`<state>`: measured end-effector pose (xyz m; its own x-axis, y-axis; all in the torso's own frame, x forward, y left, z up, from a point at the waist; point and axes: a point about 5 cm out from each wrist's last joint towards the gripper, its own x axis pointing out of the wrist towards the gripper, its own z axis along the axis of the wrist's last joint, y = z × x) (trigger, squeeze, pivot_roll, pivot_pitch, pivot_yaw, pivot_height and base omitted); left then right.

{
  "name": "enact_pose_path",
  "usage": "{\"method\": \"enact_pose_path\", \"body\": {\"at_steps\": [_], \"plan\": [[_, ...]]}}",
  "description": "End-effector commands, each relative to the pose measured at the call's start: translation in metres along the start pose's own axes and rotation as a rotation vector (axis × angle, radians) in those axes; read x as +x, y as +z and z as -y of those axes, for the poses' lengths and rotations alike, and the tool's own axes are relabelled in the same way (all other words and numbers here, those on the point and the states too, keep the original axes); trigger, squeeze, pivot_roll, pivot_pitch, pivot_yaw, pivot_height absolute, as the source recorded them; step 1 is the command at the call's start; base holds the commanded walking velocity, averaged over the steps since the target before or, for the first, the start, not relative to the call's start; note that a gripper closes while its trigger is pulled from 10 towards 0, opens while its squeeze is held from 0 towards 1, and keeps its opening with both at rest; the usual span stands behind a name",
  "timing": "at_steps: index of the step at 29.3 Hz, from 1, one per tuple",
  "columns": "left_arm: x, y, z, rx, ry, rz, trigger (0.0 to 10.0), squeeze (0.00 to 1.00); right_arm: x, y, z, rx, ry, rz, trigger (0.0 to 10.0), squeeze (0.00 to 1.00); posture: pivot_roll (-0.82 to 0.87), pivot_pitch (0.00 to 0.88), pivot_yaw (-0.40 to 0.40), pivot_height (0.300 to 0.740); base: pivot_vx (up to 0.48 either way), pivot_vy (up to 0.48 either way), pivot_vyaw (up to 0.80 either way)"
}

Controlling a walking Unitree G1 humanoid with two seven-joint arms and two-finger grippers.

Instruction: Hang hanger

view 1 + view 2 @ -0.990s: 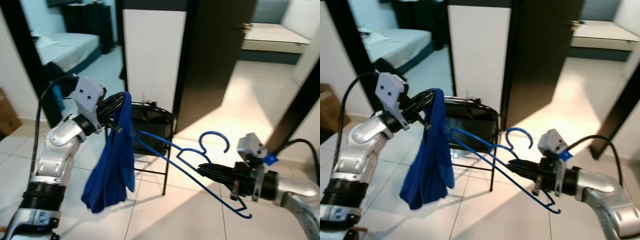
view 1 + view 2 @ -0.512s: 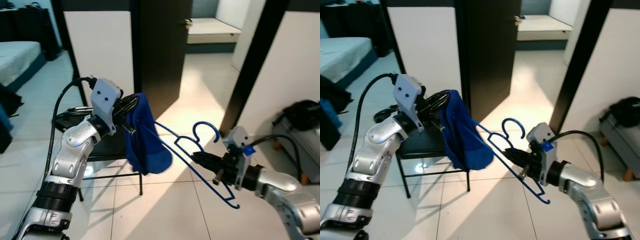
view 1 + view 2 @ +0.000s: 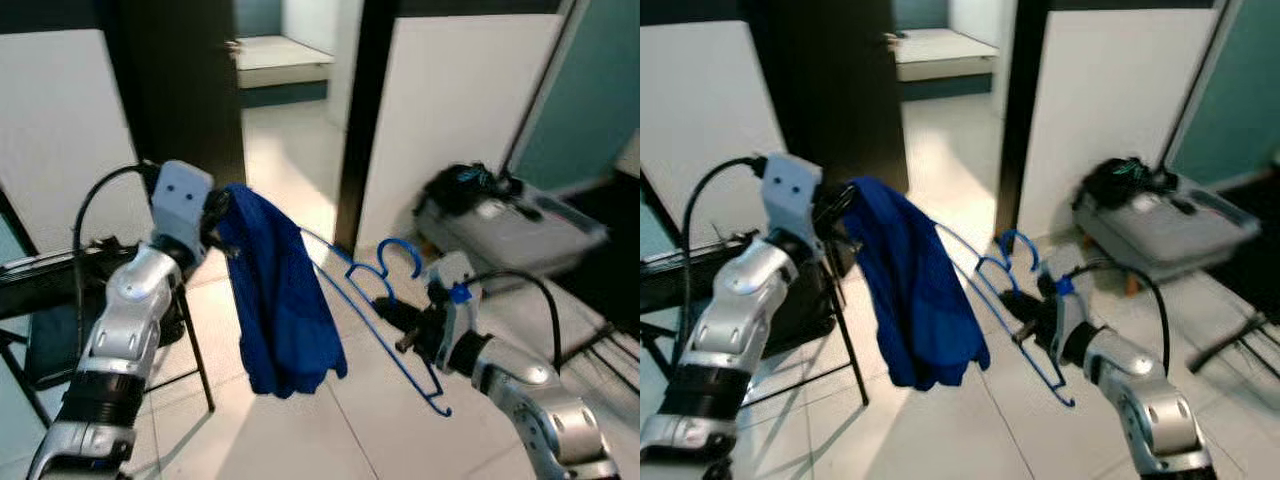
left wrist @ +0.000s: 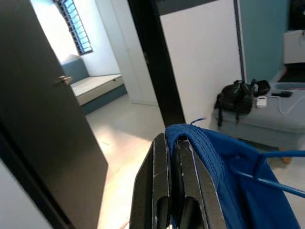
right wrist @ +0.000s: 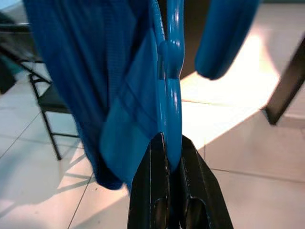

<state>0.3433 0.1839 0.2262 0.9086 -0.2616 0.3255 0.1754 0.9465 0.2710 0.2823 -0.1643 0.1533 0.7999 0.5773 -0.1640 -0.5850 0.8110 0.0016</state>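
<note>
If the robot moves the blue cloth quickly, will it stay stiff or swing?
Probably swing: the cloth hangs in limp folds from the left gripper. It looks light and thin. It isn't draped over the hanger yet.

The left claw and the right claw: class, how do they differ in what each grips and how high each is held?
The left claw is shut on the blue garment; the right claw is shut on the blue hanger. In the head views, the left claw is raised at the garment's top edge, while the right claw sits lower, near the hanger's neck. Both are black, two-fingered and closed.
</note>
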Motion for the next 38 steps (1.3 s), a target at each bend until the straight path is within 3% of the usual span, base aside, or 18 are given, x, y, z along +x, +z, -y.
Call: {"method": "enact_pose_path", "body": {"at_steps": [1, 8, 19, 23, 24, 27, 28, 31, 38], "plan": [[0.002, 0.002, 0.001, -0.002, 0.007, 0.005, 10.0, 0.00, -0.002, 0.000, 0.007, 0.003, -0.059, -0.010, 10.0, 0.00, 0.02, 0.000, 0.009, 0.740, 0.000, 0.000, -0.80], [0.008, 0.004, 0.016, -0.038, -0.018, 0.019, 10.0, 0.00, 0.005, 0.002, 0.000, 0.037, -0.056, 0.014, 10.0, 0.00, 0.02, 0.000, 0.010, 0.740, 0.000, 0.000, -0.80], [0.011, 0.008, 0.027, -0.072, -0.050, 0.034, 10.0, 0.00, 0.010, 0.006, -0.006, 0.065, -0.049, 0.037, 10.0, 0.00, 0.02, 0.000, 0.016, 0.740, 0.000, 0.000, -0.69], [0.012, 0.008, 0.031, -0.066, -0.074, 0.035, 10.0, 0.00, 0.007, 0.010, -0.020, 0.080, 0.083, 0.049, 10.0, 0.00, 0.02, 0.000, 0.020, 0.740, 0.000, 0.000, -0.47], [0.012, 0.009, 0.032, -0.057, -0.083, 0.035, 10.0, 0.00, 0.001, 0.009, -0.025, 0.073, 0.163, 0.035, 10.0, 0.00, 0.02, 0.000, 0.022, 0.740, 0.000, 0.000, -0.63], [0.012, 0.009, 0.031, -0.042, -0.088, 0.033, 10.0, 0.00, -0.010, 0.007, -0.024, 0.053, 0.230, 0.004, 10.0, 0.00, 0.02, 0.000, 0.022, 0.740, 0.000, 0.000, -0.21], [0.011, 0.007, 0.020, 0.005, -0.066, 0.014, 10.0, 0.00, -0.038, 0.001, -0.005, 0.031, 0.280, -0.063, 10.0, 0.00, 0.02, 0.000, 0.025, 0.740, 0.000, 0.000, 0.00], [0.010, 0.004, 0.006, 0.048, -0.032, -0.012, 10.0, 0.00, -0.063, 0.005, 0.010, 0.028, 0.297, -0.086, 10.0, 0.00, 0.01, 0.000, 0.026, 0.740, 0.000, 0.000, 0.00], [0.008, 0.005, -0.009, 0.097, 0.003, -0.034, 10.0, 0.00, -0.092, 0.002, 0.014, 0.035, 0.310, -0.147, 10.0, 0.00, 0.01, 0.000, 0.028, 0.740, 0.000, 0.000, 0.00]]}}
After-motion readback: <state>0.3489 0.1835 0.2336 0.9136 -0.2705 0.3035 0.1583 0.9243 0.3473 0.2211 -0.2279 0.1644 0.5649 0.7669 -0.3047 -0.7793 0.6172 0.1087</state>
